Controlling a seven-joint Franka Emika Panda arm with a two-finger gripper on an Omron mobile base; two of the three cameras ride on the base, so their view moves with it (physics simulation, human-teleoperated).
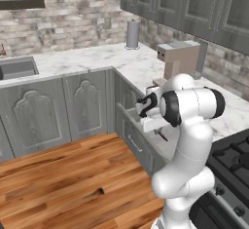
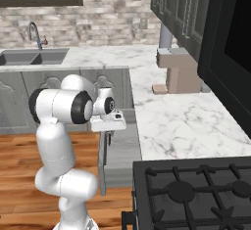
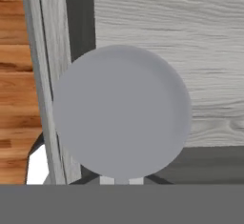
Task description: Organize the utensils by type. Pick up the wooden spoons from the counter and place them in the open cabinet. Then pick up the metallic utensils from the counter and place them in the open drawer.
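Claw (image 2: 110, 135) hung over open drawer (image 2: 122, 153), jaws closed on slim dark handle of metal spoon (image 3: 121, 111). Hand view looked straight down spoon's round grey bowl, pale wood-grain drawer floor beneath, drawer's front wall and wooden floor to one side. Step in hand, by my reading: second half of task, placing metallic utensil in drawer. Next move likely calls for lowering a little, keeping bowl inside front wall, then opening jaws. Marble tabletop (image 2: 181, 116) beside drawer.
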